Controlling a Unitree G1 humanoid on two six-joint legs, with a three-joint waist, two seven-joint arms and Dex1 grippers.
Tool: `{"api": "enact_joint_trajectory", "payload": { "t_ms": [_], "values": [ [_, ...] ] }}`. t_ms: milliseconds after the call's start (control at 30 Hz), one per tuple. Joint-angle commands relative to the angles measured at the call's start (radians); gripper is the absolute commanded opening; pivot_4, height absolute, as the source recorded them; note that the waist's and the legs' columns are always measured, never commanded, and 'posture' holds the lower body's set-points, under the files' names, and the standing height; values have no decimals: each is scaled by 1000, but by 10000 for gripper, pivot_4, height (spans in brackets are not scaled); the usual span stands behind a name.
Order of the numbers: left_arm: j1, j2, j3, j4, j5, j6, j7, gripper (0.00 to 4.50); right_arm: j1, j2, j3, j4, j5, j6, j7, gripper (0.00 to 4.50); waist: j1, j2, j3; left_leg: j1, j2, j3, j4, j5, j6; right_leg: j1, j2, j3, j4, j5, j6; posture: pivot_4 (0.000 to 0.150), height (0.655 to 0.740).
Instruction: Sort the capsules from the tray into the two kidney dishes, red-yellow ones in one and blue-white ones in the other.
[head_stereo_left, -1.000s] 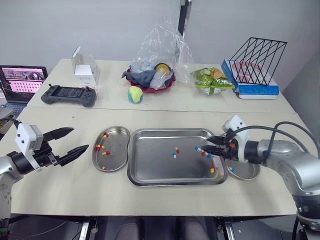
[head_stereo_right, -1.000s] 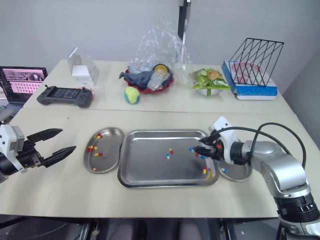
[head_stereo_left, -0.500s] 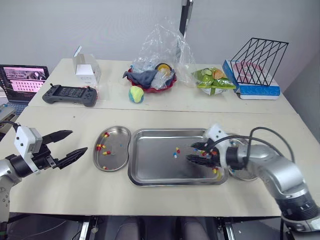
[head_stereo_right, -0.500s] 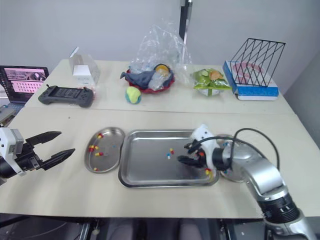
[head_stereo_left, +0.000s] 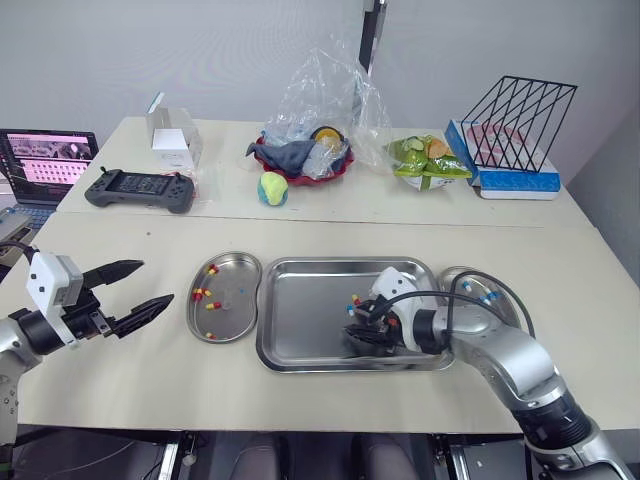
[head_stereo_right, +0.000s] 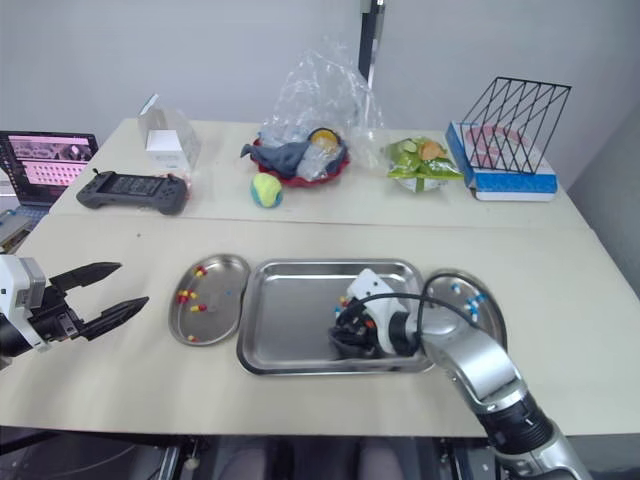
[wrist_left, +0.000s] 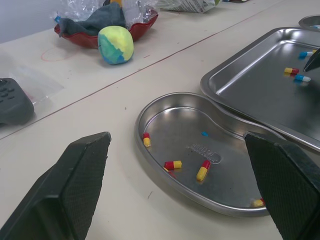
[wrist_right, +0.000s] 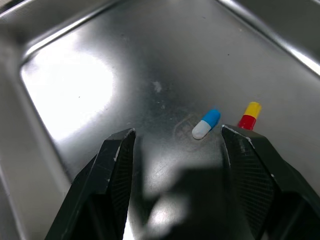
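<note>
A steel tray (head_stereo_left: 300, 345) lies mid-table between two kidney dishes. The left kidney dish (head_stereo_left: 232, 322) holds several red-yellow capsules (wrist_left: 173, 164). In the right kidney dish (head_stereo_left: 512, 305) lie blue-white capsules (head_stereo_left: 487, 297). My right gripper (head_stereo_left: 352, 322) is low inside the tray, open. In the right wrist view a blue-white capsule (wrist_right: 206, 123) lies just ahead of my right gripper (wrist_right: 177, 132), with a red-yellow capsule (wrist_right: 249, 115) beside it. My left gripper (head_stereo_left: 155, 281) hovers open, holding nothing, left of the left dish.
Along the back of the table sit a game controller (head_stereo_left: 138, 189), a white box (head_stereo_left: 172, 140), a red bowl under a plastic bag (head_stereo_left: 300, 155), a yellow-green ball (head_stereo_left: 271, 188), a green snack bag (head_stereo_left: 428, 160) and a wire rack (head_stereo_left: 515, 110). A laptop (head_stereo_left: 45, 160) stands far left.
My right gripper has moved left across the tray, from beside the right dish to the two capsules near the tray's middle. The left gripper has stayed put.
</note>
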Motion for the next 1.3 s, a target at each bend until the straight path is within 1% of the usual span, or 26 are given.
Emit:
{"api": "enact_joint_trajectory", "payload": {
  "t_ms": [33,400,500,667,700,867,900,967,1033,1133,1233,1300],
  "values": [
    [3,30,39,-26,-9,-6,-4,45000,-23,15,6,6,-29,-10,-20,28435,0,0,0,0,0,0,0,0,0,0,0,0,0,0,0,1500,7204],
    [18,29,38,-47,-20,10,-6,45000,-49,83,9,71,-73,-20,-47,28435,-1,0,0,0,0,0,0,0,0,0,0,0,0,0,0,1500,7204],
    [16,27,35,-49,-17,13,-6,45000,-49,90,4,77,-79,-17,-52,20290,-1,0,0,0,0,0,0,0,0,0,0,0,1,0,0,1500,7204],
    [13,28,34,-47,-16,13,-11,45000,-35,81,-2,57,-75,-5,-45,2817,-1,0,0,0,0,0,0,0,0,0,0,0,1,0,0,1500,7204],
    [12,27,33,-46,-15,12,-11,45000,-35,80,-4,55,-74,-4,-44,317,-1,0,0,0,0,0,0,0,0,0,0,0,1,0,0,1500,7204],
    [7,27,30,-39,-12,8,-14,45000,-43,75,-33,37,-48,16,-26,317,0,0,0,0,0,0,0,0,0,0,0,0,0,0,0,1500,7204],
    [5,27,29,-38,-12,8,-14,45000,-48,79,-57,30,-23,26,-17,317,0,0,0,0,0,0,0,0,0,0,0,0,1,0,0,1500,7204],
    [-3,27,23,-34,-13,8,-17,45000,-76,58,-179,13,80,77,36,317,1,0,0,0,0,0,0,0,0,0,0,0,0,0,0,1500,7204],
    [-14,27,15,-25,-12,8,-22,45000,-103,-31,-289,36,138,91,110,317,4,1,1,0,0,0,0,0,0,0,0,0,0,0,0,1500,7204],
    [-31,26,2,-10,-5,5,-28,45000,-124,-140,-347,112,148,60,175,317,8,0,1,0,-1,0,0,0,0,1,-2,-1,-1,0,0,1500,7204],
    [-60,27,-17,12,2,0,-36,45000,-116,-310,-406,289,65,-68,246,317,10,0,0,0,0,-1,0,0,0,1,0,-2,-1,0,-1,1500,7204],
    [-75,26,-27,23,4,-2,-39,45000,-100,-375,-417,371,36,-135,277,317,13,1,1,0,-1,0,-1,0,0,1,-1,-2,-2,0,-1,1500,7204]
  ]
}}
